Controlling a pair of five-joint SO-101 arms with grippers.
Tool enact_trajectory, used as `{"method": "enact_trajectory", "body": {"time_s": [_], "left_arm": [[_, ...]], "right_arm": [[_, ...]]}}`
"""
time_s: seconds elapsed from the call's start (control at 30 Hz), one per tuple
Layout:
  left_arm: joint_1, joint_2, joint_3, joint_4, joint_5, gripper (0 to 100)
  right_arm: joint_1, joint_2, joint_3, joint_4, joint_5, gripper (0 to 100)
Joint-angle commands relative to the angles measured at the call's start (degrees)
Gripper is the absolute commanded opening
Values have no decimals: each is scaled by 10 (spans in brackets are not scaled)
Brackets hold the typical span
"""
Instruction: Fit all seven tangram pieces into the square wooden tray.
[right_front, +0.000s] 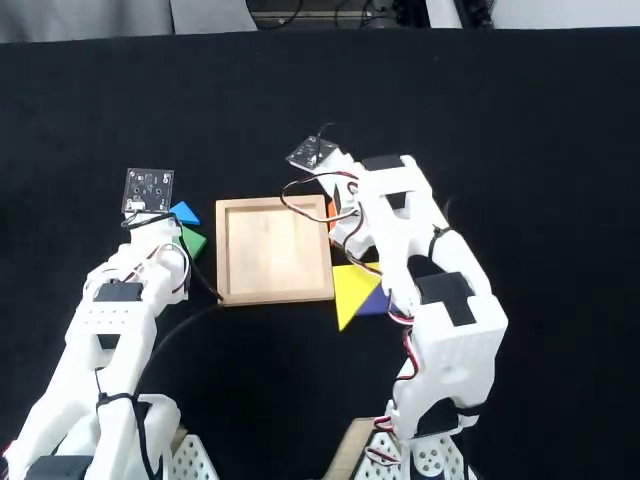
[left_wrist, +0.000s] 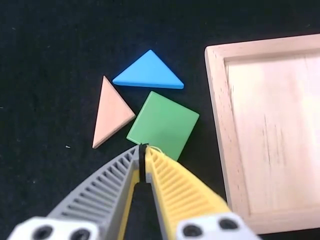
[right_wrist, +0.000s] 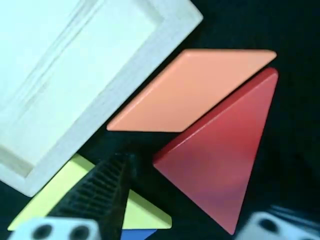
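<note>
While my left gripper (left_wrist: 143, 150) sits pinched shut on nothing, tips at the green square (left_wrist: 164, 125), the tray (right_front: 222, 250) shows bare wood inside; that square, a blue triangle (left_wrist: 148, 72) and a tan triangle (left_wrist: 110, 112) lie at its 9 o'clock; my right gripper (right_wrist: 187, 192) gapes wide, holding nothing, over the red triangle (right_wrist: 225, 155) and orange parallelogram (right_wrist: 192, 90) at 3 o'clock; a yellow triangle (right_front: 352, 288) lies at 4 o'clock.

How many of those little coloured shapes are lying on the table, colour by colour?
Light blue piece: 1
Peach piece: 1
Green piece: 1
Orange piece: 1
Red piece: 1
Yellow piece: 1
Dark blue piece: 1
Total: 7
</note>
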Motion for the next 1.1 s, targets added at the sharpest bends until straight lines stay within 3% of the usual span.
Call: {"method": "enact_trajectory", "body": {"time_s": [0.0,0.5,0.77,1.07], "left_arm": [[3,-7,-4,-11,-3,30],[2,-7,-3,-11,-3,30],[2,-7,-3,-11,-3,30],[2,-7,-3,-11,-3,30]], "right_arm": [[-4,1,-28,2,0,281],[-4,4,-27,9,-3,289],[8,4,-25,9,-28,95],[8,1,-22,9,-29,100]]}}
